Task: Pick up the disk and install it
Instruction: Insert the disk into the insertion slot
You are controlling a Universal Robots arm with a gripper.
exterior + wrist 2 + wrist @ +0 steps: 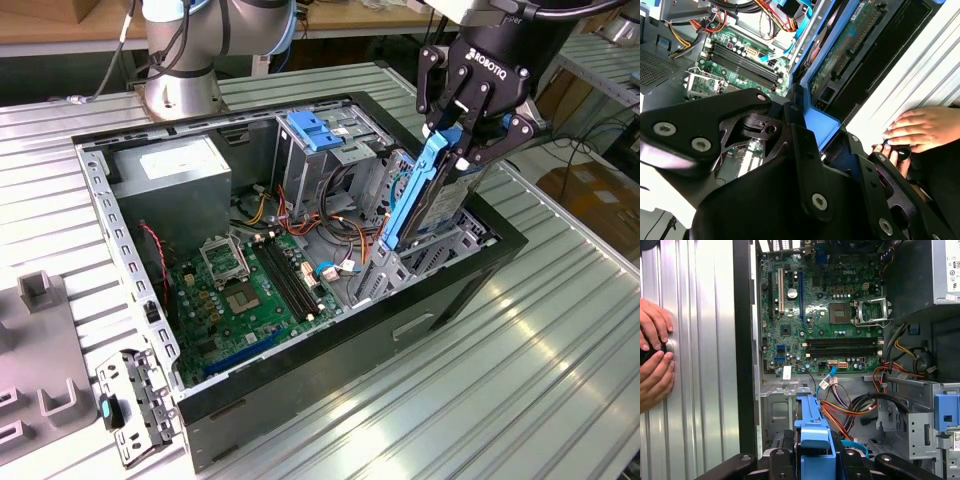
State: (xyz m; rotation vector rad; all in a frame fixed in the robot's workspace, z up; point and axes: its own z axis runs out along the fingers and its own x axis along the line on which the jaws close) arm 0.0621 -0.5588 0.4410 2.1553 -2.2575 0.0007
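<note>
gripper (462, 140): one, fingers pinched on the disk's top edge
disk (428, 200): one, on edge and tilted, lower end inside the bay at the case's (330, 375) end on the exterior view's right
progress: pickup done; seating left, probably not home yet, since the bay floor is hidden
hands (655, 322): two, on the table (560, 330)
motherboard (250, 285): one
power-supply box (175, 175): one, farthest

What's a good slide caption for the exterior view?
Gripper holding the disk on edge, tilted, over one end of the open computer case.
</note>
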